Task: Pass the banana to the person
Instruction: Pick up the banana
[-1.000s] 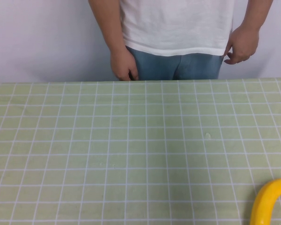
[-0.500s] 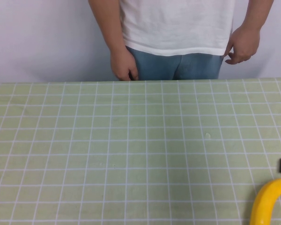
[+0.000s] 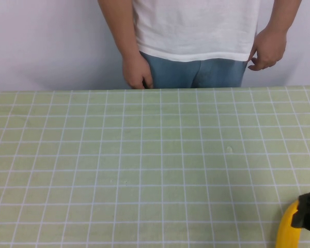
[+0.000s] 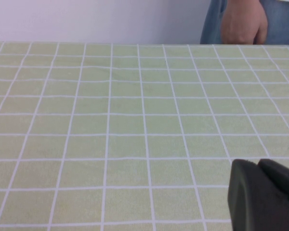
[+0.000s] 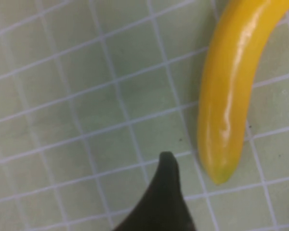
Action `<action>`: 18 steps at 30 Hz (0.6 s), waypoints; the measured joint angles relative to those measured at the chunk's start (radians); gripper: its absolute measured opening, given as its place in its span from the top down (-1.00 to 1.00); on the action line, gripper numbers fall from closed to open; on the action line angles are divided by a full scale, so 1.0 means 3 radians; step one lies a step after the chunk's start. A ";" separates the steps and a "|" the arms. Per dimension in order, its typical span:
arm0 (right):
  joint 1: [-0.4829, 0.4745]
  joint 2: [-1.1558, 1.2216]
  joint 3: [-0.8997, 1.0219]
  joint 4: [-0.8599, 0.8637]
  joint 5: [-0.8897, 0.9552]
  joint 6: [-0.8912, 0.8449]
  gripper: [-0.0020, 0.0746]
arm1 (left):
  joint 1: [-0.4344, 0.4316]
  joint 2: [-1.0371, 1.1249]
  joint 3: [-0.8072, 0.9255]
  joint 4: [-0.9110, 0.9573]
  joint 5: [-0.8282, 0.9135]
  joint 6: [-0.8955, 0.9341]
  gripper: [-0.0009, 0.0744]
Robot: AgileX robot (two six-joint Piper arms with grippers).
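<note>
The banana point(image 3: 288, 232) lies on the green checked table at the near right corner, partly cut off by the picture's edge. My right gripper point(image 3: 309, 212) hangs over its upper bend and hides that part. In the right wrist view the banana point(image 5: 231, 96) lies flat on the cloth, one dark finger point(image 5: 168, 192) stands beside its tip, and the jaws are open and hold nothing. The person point(image 3: 196, 31) stands behind the far table edge with both hands down. My left gripper point(image 4: 258, 166) is shut and empty, low over the table.
The green cloth with a white grid point(image 3: 144, 155) covers the whole table up to the far edge by the person. A small speck point(image 3: 229, 149) lies right of the middle. The person's hand point(image 4: 241, 21) shows in the left wrist view.
My right gripper has come into the high view from the right edge and now covers the banana's upper bend. The banana and the person have not moved.
</note>
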 joint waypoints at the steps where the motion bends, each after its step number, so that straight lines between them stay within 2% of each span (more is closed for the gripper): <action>1: 0.0000 0.0082 0.0000 0.0002 -0.0013 -0.0006 -0.48 | 0.0000 0.0000 0.0000 0.0000 0.0000 0.0000 0.99; 12: 0.0000 0.0943 0.0000 0.0298 -0.0510 -0.0295 -0.48 | 0.0000 0.0000 0.0000 0.0000 0.0000 0.0000 0.99; 18: 0.0000 0.1231 0.0000 0.0216 -0.0548 -0.0356 -0.46 | 0.0000 0.0000 0.0000 0.0000 0.0000 0.0000 0.99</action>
